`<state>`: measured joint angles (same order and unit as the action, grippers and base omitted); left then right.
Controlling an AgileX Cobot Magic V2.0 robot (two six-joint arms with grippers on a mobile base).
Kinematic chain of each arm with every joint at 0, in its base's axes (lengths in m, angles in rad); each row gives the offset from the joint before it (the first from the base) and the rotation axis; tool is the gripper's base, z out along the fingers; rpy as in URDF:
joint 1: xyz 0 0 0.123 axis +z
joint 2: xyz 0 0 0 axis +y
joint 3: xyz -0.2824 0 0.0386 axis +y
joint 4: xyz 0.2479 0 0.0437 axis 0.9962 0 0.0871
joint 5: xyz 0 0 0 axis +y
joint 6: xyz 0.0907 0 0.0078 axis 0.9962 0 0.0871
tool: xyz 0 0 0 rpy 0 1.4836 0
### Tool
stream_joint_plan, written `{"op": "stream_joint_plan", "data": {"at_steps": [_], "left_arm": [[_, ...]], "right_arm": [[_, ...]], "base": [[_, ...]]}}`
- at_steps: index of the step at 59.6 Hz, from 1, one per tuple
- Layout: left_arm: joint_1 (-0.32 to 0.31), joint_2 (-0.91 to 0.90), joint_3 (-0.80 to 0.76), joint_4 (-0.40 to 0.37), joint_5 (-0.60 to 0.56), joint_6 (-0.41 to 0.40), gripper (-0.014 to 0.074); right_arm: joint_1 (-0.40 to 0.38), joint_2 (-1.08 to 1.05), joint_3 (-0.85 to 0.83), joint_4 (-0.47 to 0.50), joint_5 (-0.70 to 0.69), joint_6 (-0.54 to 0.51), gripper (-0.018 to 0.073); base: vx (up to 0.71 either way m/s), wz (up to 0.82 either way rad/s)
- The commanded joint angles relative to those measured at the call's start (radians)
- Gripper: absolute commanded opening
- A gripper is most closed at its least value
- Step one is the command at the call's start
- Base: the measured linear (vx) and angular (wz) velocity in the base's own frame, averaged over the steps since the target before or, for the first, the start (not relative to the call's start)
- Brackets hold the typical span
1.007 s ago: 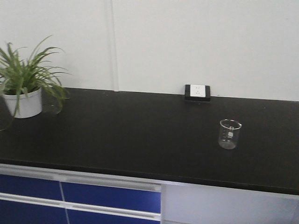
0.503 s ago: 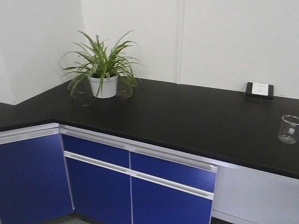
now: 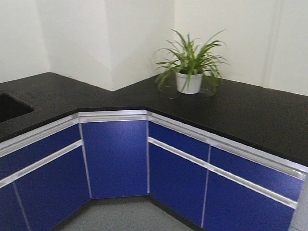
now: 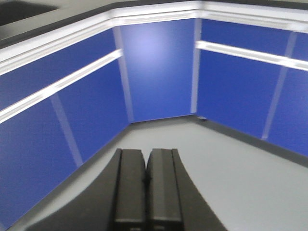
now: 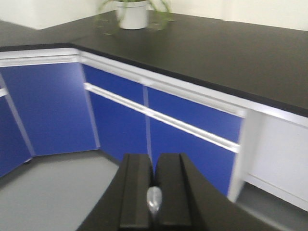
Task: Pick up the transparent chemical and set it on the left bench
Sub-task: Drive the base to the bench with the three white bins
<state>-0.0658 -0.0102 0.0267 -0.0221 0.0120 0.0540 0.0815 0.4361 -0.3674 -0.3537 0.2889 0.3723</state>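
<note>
In the right wrist view my right gripper (image 5: 153, 161) is shut on the transparent chemical (image 5: 154, 199), a slim clear dropper. Its rounded bulb end shows in the slot between the two black fingers and the rest is hidden. The gripper hangs over the grey floor in front of the blue cabinets. In the left wrist view my left gripper (image 4: 146, 156) is shut and empty, with its fingers pressed together above the floor. Neither gripper shows in the front view. The left bench with white bins is out of view.
A black countertop (image 3: 260, 115) runs round an inner corner over blue cabinet doors (image 3: 115, 154). A potted green plant (image 3: 189, 82) stands on it near the corner and shows in the right wrist view (image 5: 132, 13). A sink recess (image 3: 9, 106) lies at the far left. Grey floor (image 3: 125, 216) lies below.
The front view has swung left. The beaker and wall socket have slid out on the right, the plant has moved rightward, and the cabinet corner and sink have come in.
</note>
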Motion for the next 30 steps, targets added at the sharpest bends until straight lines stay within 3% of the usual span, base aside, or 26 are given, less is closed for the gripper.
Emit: {"op": "stream_joint_plan", "data": {"at_steps": [1, 30], "left_arm": [[-0.002, -0.019, 0.016, -0.001, -0.078, -0.008, -0.0003], [-0.002, -0.019, 0.016, -0.001, -0.078, -0.008, -0.0003]], "right_arm": [[-0.003, 0.003, -0.028, -0.011, -0.072, -0.005, 0.0000], [-0.003, 0.003, -0.028, -0.011, -0.073, -0.005, 0.0000]], "base": [[-0.18, 0.71], [-0.16, 0.64]]}}
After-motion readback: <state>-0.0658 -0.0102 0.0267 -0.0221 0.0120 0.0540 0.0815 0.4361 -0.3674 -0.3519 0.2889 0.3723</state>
